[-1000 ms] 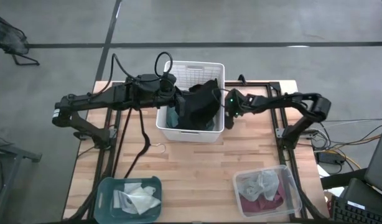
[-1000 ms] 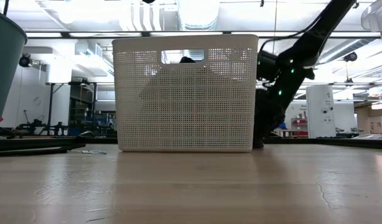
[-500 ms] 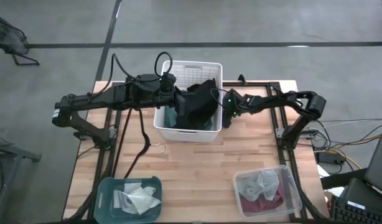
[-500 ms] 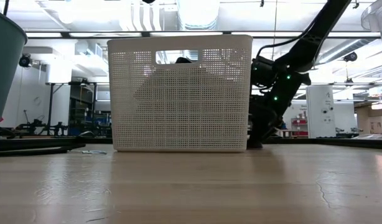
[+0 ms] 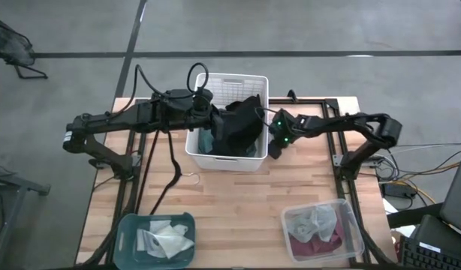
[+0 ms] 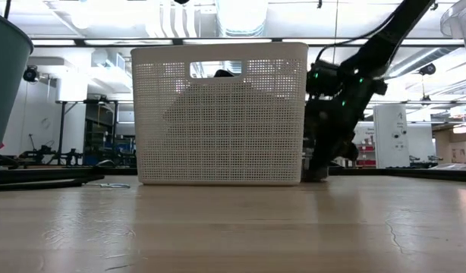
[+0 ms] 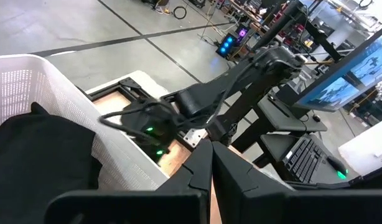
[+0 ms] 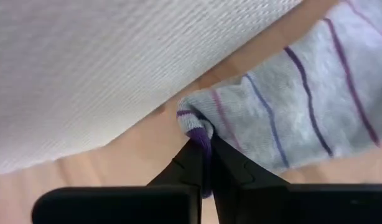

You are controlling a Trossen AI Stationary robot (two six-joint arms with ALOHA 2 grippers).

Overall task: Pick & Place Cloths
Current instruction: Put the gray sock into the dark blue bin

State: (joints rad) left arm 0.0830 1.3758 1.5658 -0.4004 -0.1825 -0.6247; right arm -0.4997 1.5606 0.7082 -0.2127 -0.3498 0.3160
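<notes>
L arm stretched level over table, left gripper (image 5: 218, 120) above white perforated plastic basket (image 5: 245, 161), fingers (image 7: 200, 163) pressed together, nothing seen between them. Black soft cloth (image 5: 242, 126) heaped in basket. R arm reaches in low; right gripper (image 8: 203, 146) at tabletop just beside basket wall, fingers pinched on light grey knit cloth w/ purple stripes (image 8: 290, 118), lying on wooden table (image 5: 238, 195).

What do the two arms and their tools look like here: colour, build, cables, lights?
Both arms, left arm and right arm, are matte black, jointed and slim. Loose black cables loop above the left wrist. Green lights glow near the right wrist. Each tool ends in two dark, tapered fingers.
</notes>
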